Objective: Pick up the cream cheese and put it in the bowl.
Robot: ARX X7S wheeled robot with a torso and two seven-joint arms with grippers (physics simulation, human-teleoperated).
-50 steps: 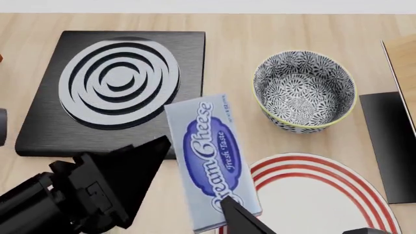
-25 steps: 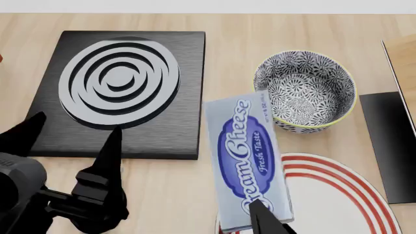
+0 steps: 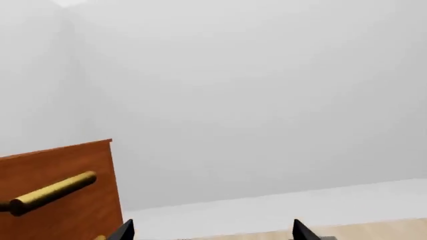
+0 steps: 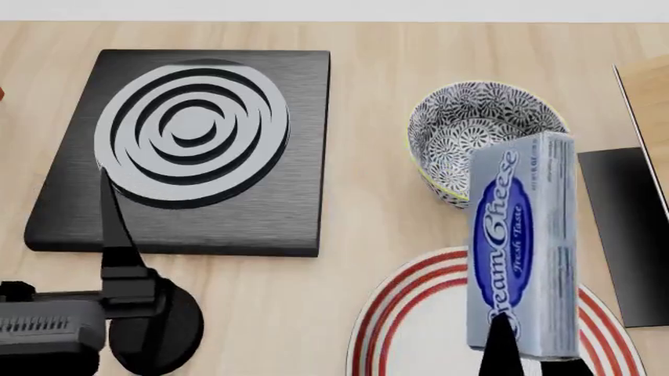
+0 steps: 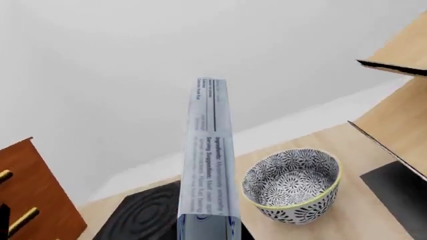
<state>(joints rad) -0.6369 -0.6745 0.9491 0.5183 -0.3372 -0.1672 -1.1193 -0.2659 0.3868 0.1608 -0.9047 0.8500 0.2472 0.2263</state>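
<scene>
The cream cheese (image 4: 522,243) is a silver-grey box with a blue oval logo, held lengthwise above the table. My right gripper (image 4: 528,359) is shut on its near end at the bottom edge of the head view. The box's far end overlaps the right part of the bowl (image 4: 455,133), black-and-white patterned with a yellow-green rim. In the right wrist view the cream cheese (image 5: 208,160) stands edge-on, with the bowl (image 5: 291,182) just beyond and beside it. My left gripper (image 3: 212,236) is open and holds nothing; one finger (image 4: 113,235) shows at lower left.
A black square slab with grey rings (image 4: 188,141) lies at the left. A white plate with red rings (image 4: 408,329) sits under the box. A black panel (image 4: 627,227) and a wooden board (image 4: 648,102) stand at the right. A wooden cabinet with brass handles (image 3: 60,195) shows beside the left hand.
My right gripper has carried the cream cheese to the right, from beside the black slab to over the plate and the bowl's right side. The left arm has drawn back to the lower left.
</scene>
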